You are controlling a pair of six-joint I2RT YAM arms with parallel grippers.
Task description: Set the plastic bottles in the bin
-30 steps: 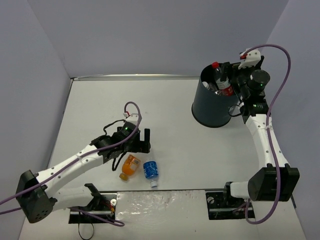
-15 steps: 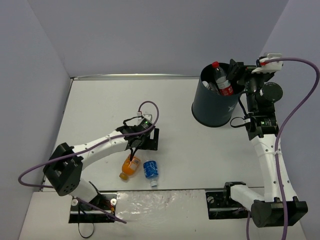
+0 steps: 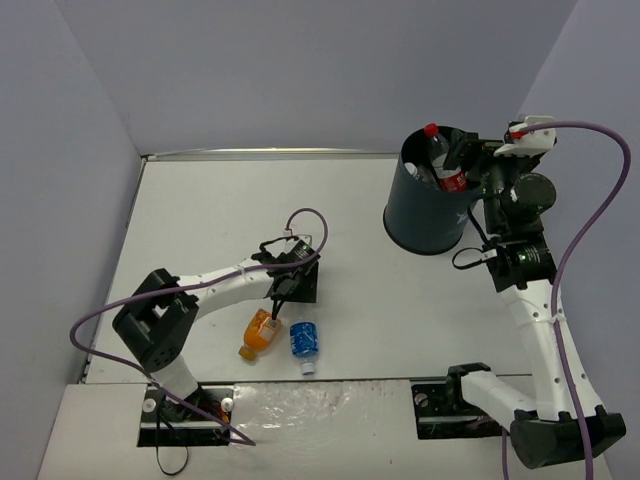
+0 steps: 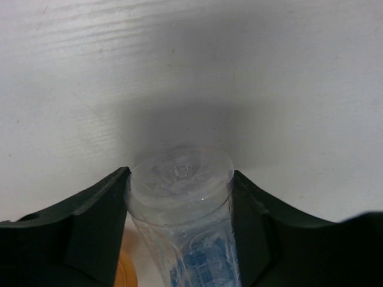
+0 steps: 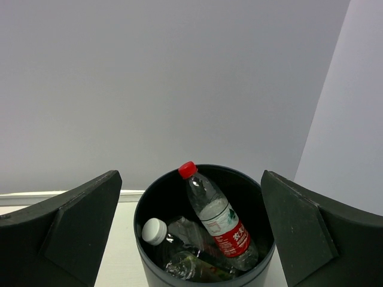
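The blue-labelled bottle [image 3: 302,340] lies near the table's front edge, and an orange-filled bottle [image 3: 262,333] lies just left of it. My left gripper [image 3: 291,308] reaches down over the blue-labelled bottle [image 4: 185,203]. Its fingers [image 4: 90,221] press on both sides near the bottle's clear base, so it is shut on it. A sliver of the orange bottle [image 4: 122,272] shows beside the left finger. My right gripper [image 3: 478,165] hangs open and empty over the dark bin [image 3: 425,215]. Inside the bin [image 5: 146,263] stands a red-labelled bottle [image 5: 224,224], next to a white-capped one [image 5: 154,231].
The bin stands at the back right, close to the right wall. More clear plastic lies at its bottom [image 5: 191,266]. A raised rail [image 3: 260,154] runs along the table's far edge. The arm bases [image 3: 190,410] sit at the near edge.
My left gripper has moved to the right, come down over the blue-labelled bottle and closed on it. The right gripper has shifted a little near the bin's rim and stayed open.
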